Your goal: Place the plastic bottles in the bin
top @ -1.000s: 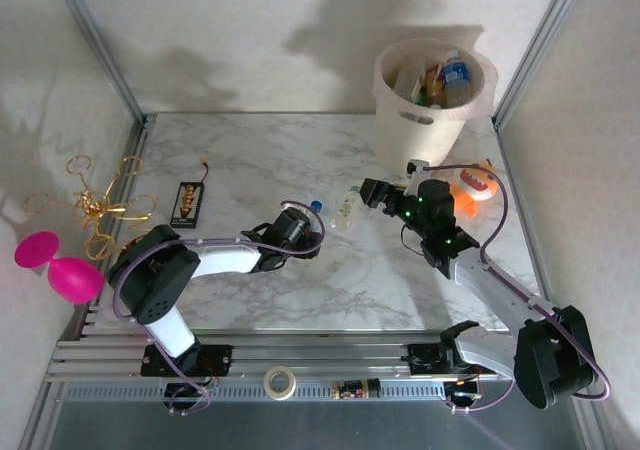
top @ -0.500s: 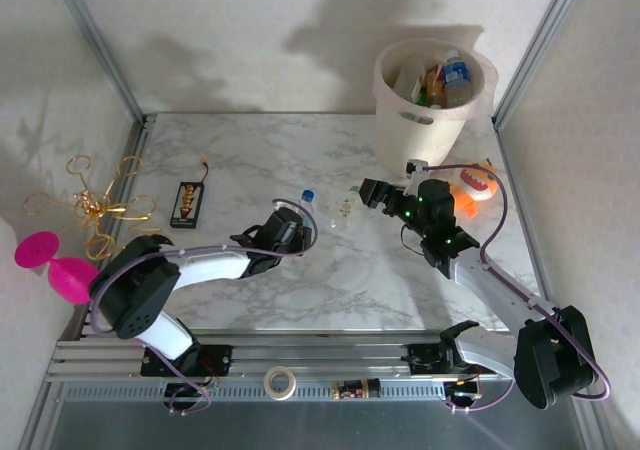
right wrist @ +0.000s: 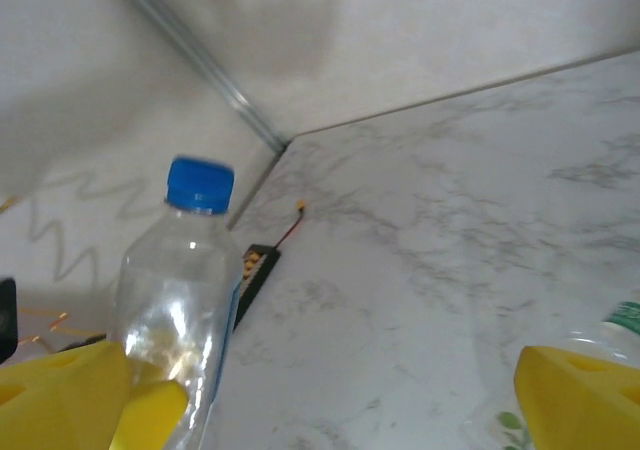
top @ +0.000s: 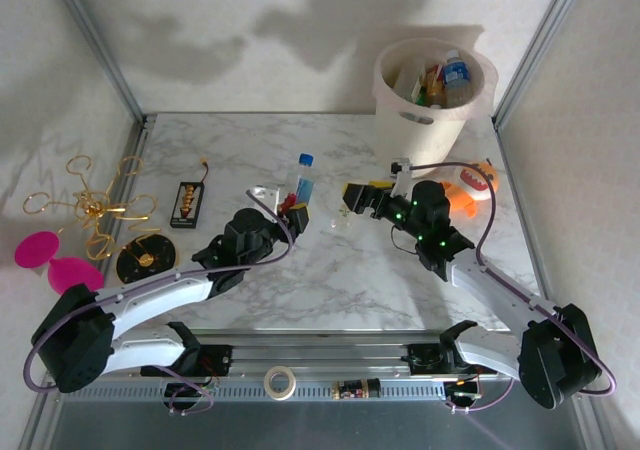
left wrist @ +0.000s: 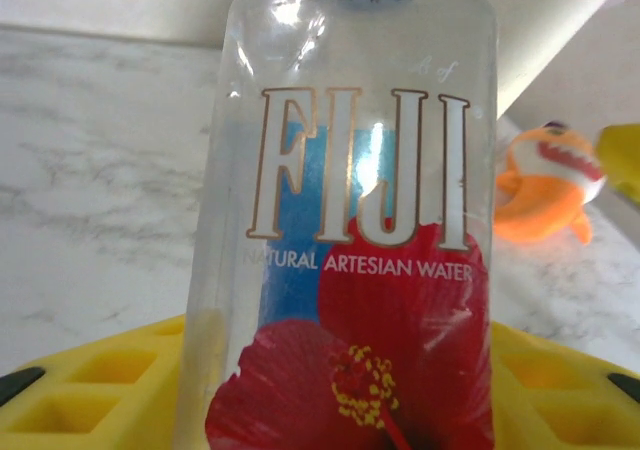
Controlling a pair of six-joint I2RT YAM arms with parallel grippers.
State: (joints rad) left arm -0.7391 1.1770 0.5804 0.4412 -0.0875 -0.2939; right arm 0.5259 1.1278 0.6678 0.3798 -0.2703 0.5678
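Now my left pincer [top: 295, 207] grips a bottle [top: 302, 182], cap up, over the table [top: 250, 140]; the bin [top: 415, 135] sits back and to its right; my right pincer [top: 352, 198] hangs open, nearer the bin.

Only legible text is on the water bottle [left wrist: 350, 230].
- "FIJI": big white caps with a gold outline, across the middle of the bottle's front label [left wrist: 360, 270], partly over a blue panel.
- "NATURAL ARTESIAN WATER": one line of small white caps directly under "FIJI", running across the top edge of the red flower print on the bottle's lower half.
- Faint pale script above "FIJI", toward the bottle's upper right: something like "of" can be made out, the rest is not legible.

In the top view, the bottles [top: 455, 73] inside the bin [top: 425, 120], up and right of the water bottle, show coloured labels, but the print is too small to read.
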